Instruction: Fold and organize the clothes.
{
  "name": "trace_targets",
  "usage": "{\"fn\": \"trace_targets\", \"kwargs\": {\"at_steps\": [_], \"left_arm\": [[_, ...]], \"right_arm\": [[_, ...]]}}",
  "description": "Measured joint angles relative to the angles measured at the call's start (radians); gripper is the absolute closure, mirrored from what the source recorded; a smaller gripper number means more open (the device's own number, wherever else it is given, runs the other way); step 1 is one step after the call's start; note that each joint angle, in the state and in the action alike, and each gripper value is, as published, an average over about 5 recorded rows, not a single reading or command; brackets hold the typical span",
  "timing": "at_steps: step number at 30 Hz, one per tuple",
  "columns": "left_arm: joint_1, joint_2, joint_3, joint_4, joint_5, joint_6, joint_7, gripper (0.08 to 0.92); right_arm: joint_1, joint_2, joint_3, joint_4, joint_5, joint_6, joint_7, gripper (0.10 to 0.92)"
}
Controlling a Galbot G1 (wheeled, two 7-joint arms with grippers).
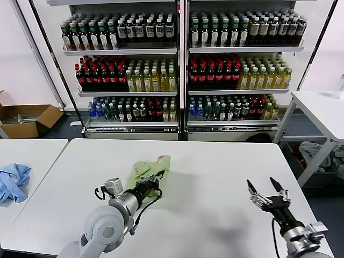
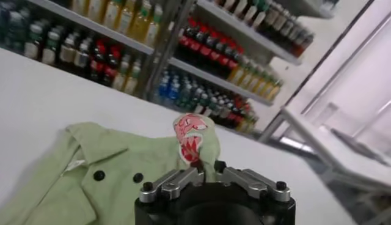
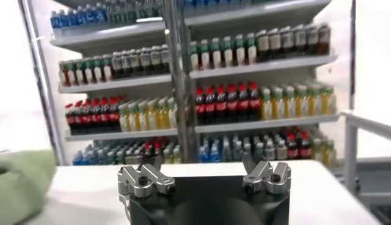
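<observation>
Currently my left gripper (image 1: 155, 186) is well above the white table (image 1: 226, 177), at the near edge of the light green polo shirt (image 1: 152, 169), which lies bunched up a little left of the table's middle. From the left wrist view, its fingers (image 2: 177, 181) stand close together with a fold of the shirt (image 2: 122, 177) rising right between them; the red-and-white logo print (image 2: 189, 137) is pushed up into a peak just beyond the tips. I cannot tell whether the fabric is pinched or only touching the jaws, so I record the grip as undetermined. The collar and two dark buttons (image 2: 98, 175) face upward, which tells me the garment lies front side up, though crumpled rather than spread.

My right gripper (image 1: 268, 196) moves above bare table, well apart from the shirt, with its jaws spread wide and nothing between them. In the right wrist view both fingers (image 3: 145, 181) are plainly separated, and only a corner of the green fabric (image 3: 24, 180) shows off to one side. I judge this arm is on its way to the shirt.

A light blue cloth (image 1: 13, 181) lies on the adjacent table (image 1: 32, 153) on my left; it is not part of the job. Beverage shelves (image 1: 177, 70) stand behind the workspace.

Assessment: the shirt is not yet a tidy fold; the heap is uneven and needs flattening.
</observation>
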Motion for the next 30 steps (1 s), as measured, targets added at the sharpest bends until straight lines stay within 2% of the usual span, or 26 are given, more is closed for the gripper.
{"fn": "trace_targets", "kwargs": {"at_steps": [10, 19, 22, 30], "left_arm": [[0.022, 0.002, -0.033, -0.029, -0.021, -0.068, 0.084, 0.456], [0.053, 0.028, -0.083, -0.034, 0.018, -0.093, 0.114, 0.213], [0.066, 0.035, -0.105, -0.038, 0.032, -0.097, 0.119, 0.184], [0.099, 0.033, -0.151, -0.048, 0.05, -0.098, 0.122, 0.177]], "right_arm": [[0.114, -0.026, -0.177, 0.001, 0.037, -0.15, 0.084, 0.203], [0.214, -0.051, -0.362, -0.019, 0.097, -0.269, 0.192, 0.203], [0.249, -0.056, -0.423, -0.039, 0.108, -0.293, 0.231, 0.203], [0.305, -0.056, -0.523, -0.099, 0.117, -0.331, 0.298, 0.203]]}}
